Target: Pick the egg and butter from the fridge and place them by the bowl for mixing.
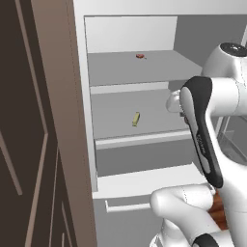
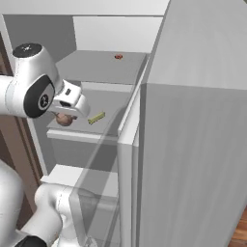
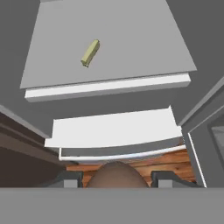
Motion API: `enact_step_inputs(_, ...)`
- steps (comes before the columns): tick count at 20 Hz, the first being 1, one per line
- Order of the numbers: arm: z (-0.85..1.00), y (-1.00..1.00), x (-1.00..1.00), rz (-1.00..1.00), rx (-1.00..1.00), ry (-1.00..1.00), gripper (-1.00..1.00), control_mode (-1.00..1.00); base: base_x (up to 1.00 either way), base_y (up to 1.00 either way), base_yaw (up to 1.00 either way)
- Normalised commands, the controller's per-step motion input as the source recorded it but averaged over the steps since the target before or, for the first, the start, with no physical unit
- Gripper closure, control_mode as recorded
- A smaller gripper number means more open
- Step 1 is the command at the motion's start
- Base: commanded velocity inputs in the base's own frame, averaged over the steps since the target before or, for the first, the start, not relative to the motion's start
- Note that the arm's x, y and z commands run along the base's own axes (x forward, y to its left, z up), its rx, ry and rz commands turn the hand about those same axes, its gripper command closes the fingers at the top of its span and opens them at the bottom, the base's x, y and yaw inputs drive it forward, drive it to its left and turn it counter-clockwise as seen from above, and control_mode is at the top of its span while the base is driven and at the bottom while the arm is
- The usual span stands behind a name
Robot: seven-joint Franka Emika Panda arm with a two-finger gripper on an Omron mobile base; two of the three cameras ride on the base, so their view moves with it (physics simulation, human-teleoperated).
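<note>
Your pincer (image 3: 116, 180) stands partly closed with the egg (image 3: 116, 176) held between its two dark fingertips (image 3: 70, 180); in the hand view the tan-grey lump fills the gap from one tip to the other. In the right base view you see the same egg (image 2: 64, 119) under the white hand, well out in front of the middle shelf's near edge and higher than it, at the shelf's left end.

The butter (image 3: 90, 53) lies flat on that middle shelf (image 1: 144, 116), a short way behind its white front lip and apart from the egg; the pale-yellow stick (image 2: 96, 117) sits askew to the shelf edge.

One shelf up, a small flat red thing (image 1: 140, 56) rests near the rear wall.

You have the fridge (image 2: 202, 144) open: its door stands to the right with a clear rack on its inner face, and the bottom drawer (image 1: 144, 181) with its bar handle (image 1: 126, 207) is closed below the shelves.

A dark brown cabinet panel (image 1: 29, 144) adjoins the fridge on the left
</note>
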Motion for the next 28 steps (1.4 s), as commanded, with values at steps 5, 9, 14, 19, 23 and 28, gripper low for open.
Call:
enact_step_inputs(5,0.00,0.00,-0.39,0.00,-0.03,0.03,1.00,-1.00,0.00,0.00,0.00)
enact_step_inputs(9,0.00,-0.01,-0.47,0.01,-0.04,0.10,1.00,-1.00,0.00,0.00,0.00)
enact_step_inputs(14,0.00,0.00,-0.37,0.01,-0.03,0.08,1.00,-1.00,0.00,0.00,0.00)
enact_step_inputs(19,0.00,0.00,-0.03,0.00,0.00,0.01,1.00,1.00,-0.08,0.00,0.00)
enact_step_inputs(23,0.00,0.00,0.00,0.00,0.00,0.00,1.00,1.00,-0.96,-0.03,0.00)
enact_step_inputs(28,0.00,0.00,0.00,0.00,0.00,0.00,1.00,1.00,-1.00,-0.04,0.00)
